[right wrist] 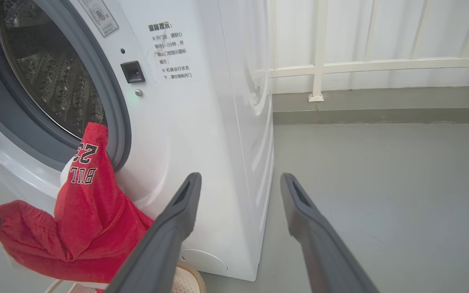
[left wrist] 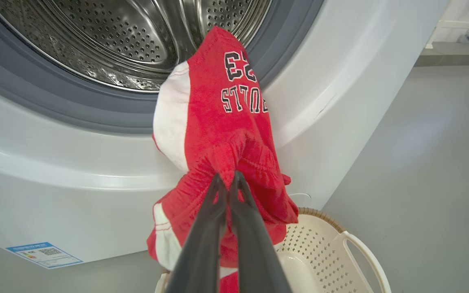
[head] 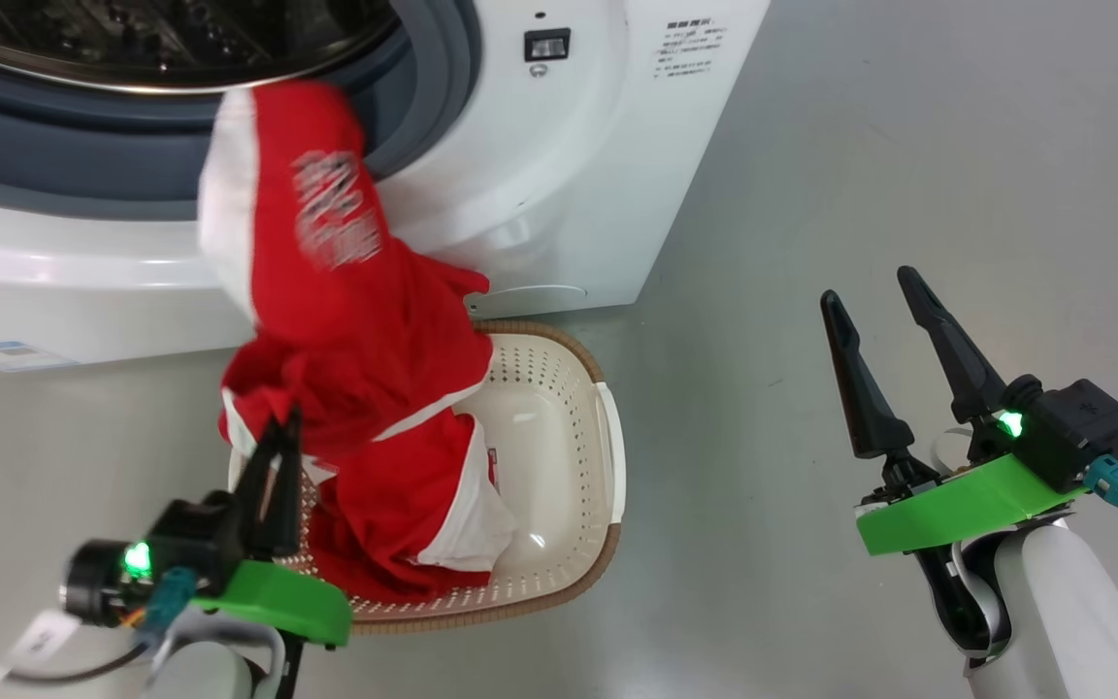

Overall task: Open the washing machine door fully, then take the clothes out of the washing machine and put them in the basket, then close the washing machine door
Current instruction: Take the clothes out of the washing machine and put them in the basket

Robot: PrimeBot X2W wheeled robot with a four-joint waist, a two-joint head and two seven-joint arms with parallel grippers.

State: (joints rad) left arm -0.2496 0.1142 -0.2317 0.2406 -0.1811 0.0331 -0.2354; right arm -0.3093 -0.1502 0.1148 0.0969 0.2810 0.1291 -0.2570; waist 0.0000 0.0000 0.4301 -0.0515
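- Left gripper (left wrist: 228,181), lowest and closest in the left wrist view, has its two dark fingers (left wrist: 202,244) pinched together on a bunched fold of the clothes (left wrist: 218,134). It is clenched on red fabric.
- Red cloth runs from the mouth of the washing machine (head: 559,175) at the upper left of the head view down to the basket (head: 569,427) at lower centre. Its top end lies over the grey gasket (left wrist: 75,110), and its lower folds sit in the basket's left half.
- Likely trouble: the top end is not yet clear of the gasket lip, so a hard pull could snag it or drag the grip loose. A thin pinch on slack cloth may also slip, and a loose end could fall outside the basket's left rim.
- Right gripper (head: 870,286), at the right of the head view, is spread wide and holds nothing, well apart from the machine.
- Only part of the drum (left wrist: 136,32) shows, so I cannot tell whether more clothing is inside.
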